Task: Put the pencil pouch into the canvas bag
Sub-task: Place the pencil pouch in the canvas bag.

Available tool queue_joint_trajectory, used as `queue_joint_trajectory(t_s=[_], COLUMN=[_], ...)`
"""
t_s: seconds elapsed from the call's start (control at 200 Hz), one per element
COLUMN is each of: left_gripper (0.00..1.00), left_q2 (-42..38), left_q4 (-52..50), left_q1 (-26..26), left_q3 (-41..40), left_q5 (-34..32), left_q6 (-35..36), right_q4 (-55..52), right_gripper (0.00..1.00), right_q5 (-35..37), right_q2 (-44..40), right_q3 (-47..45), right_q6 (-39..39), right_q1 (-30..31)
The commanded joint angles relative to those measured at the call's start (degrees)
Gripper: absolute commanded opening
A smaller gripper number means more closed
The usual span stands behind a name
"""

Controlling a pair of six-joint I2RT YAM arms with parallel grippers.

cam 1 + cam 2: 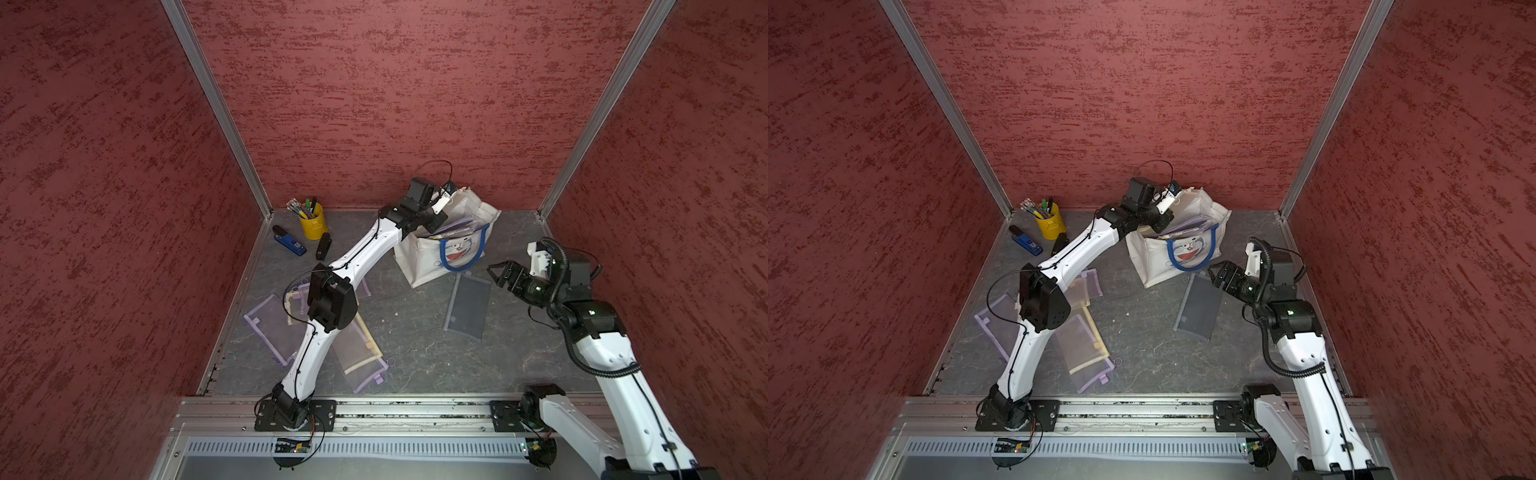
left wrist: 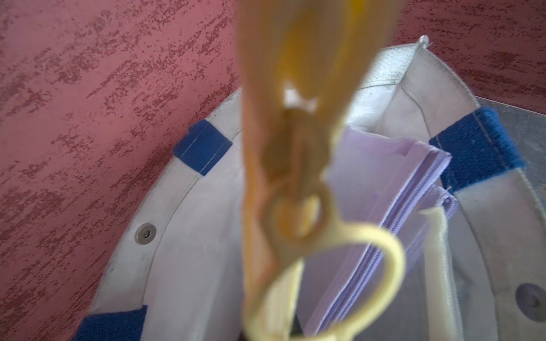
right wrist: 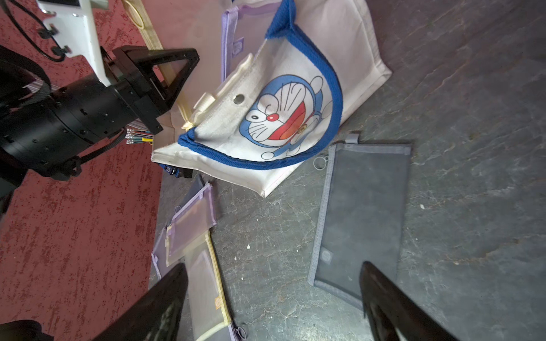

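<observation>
In both top views the left jaws sit over the mouth of the bag [image 1: 432,266] [image 1: 1156,268]. The right jaws hang wide and empty near a grey pouch [image 1: 467,305] on the tabletop [image 1: 407,345].

Left wrist: the jaws are out of shot, but the yellow-edged pouch [image 2: 295,88] dangles from them above the bag, over purple pouches [image 2: 384,183] lying inside.

Right wrist: the left jaws pinch the pouch [image 3: 147,29], its lower end at the rim.

Let go here, it may catch on the crowded contents or the rim and slide out. Pushing down could tip the soft bag.
</observation>
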Motion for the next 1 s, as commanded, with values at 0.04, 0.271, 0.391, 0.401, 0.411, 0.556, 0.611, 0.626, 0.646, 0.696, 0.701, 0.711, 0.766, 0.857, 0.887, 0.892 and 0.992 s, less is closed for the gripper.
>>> queue_joint_trajectory(t_s=[0.04,0.271,0.391,0.401,0.411,0.556,0.611,0.626,0.646,0.696,0.701,0.711,0.766,0.857,0.887,0.892,0.992], left_gripper=[0.20,0.63,0.66,0.67,0.67,0.70,0.71,0.71,0.71,0.72,0.72,0.72,0.72,0.74,0.74,0.74,0.75], left_q2=[2.53,-2.39,-9.55,-10.58,-11.38,-26.51,-32.02,-33.41,-35.59,-39.83,-40.17,-41.08,-44.70,-47.84,-47.96,-47.92,-45.88], left_q4=[0.47,0.28,-1.94,-1.83,-1.74,0.56,1.79,2.35,3.11,5.11,5.39,5.82,8.90,14.36,15.56,15.67,19.27], left_q1=[-0.25,-1.15,-2.71,-2.84,-2.98,-6.12,-7.02,-7.14,-7.35,-7.62,-7.63,-7.63,-7.63,-7.94,-8.15,-8.24,-8.76], left_q3=[0.86,1.77,-0.40,-1.20,-2.08,-18.92,-26.85,-29.14,-32.30,-40.38,-41.15,-42.76,-51.15,-61.34,-63.64,-63.94,-68.53], left_q5=[0.61,1.30,2.63,2.76,2.90,1.54,2.48,3.14,3.78,4.86,4.97,5.26,6.93,10.80,11.28,11.30,14.33], left_q6=[-0.39,-4.08,-9.68,-10.09,-10.45,-14.98,-19.14,-20.35,-22.08,-27.29,-27.90,-29.06,-35.48,-44.51,-46.78,-47.14,-52.64], right_q4=[0.45,0.78,2.47,2.71,2.86,6.07,7.34,7.66,8.27,9.75,9.89,10.22,12.31,16.73,18.19,18.47,22.75], right_gripper=[0.91,0.91,0.91,0.91,0.91,0.90,0.90,0.90,0.90,0.90,0.90,0.90,0.90,0.90,0.90,0.90,0.89], right_q5=[1.56,2.06,1.82,1.88,1.85,2.00,2.20,2.21,2.26,2.37,2.40,2.35,2.08,1.17,0.69,0.68,-0.08], right_q2=[0.30,0.32,-0.19,-0.20,-0.20,0.42,1.21,1.56,1.90,2.95,3.04,3.29,4.53,6.69,7.40,7.51,11.47], right_q3=[-0.49,-1.24,-4.00,-4.45,-4.60,-9.56,-11.10,-11.45,-12.00,-13.27,-13.36,-13.65,-15.21,-17.88,-18.64,-18.82,-20.70], right_q6=[-0.63,-1.10,-0.42,-0.38,-0.33,-0.11,-0.37,-0.51,-0.61,-0.79,-0.80,-0.81,-0.74,0.10,0.32,0.37,0.69], right_q1=[0.27,0.23,0.27,0.29,0.29,0.27,0.29,0.27,0.28,0.29,0.29,0.29,0.27,0.14,0.18,0.20,0.09])
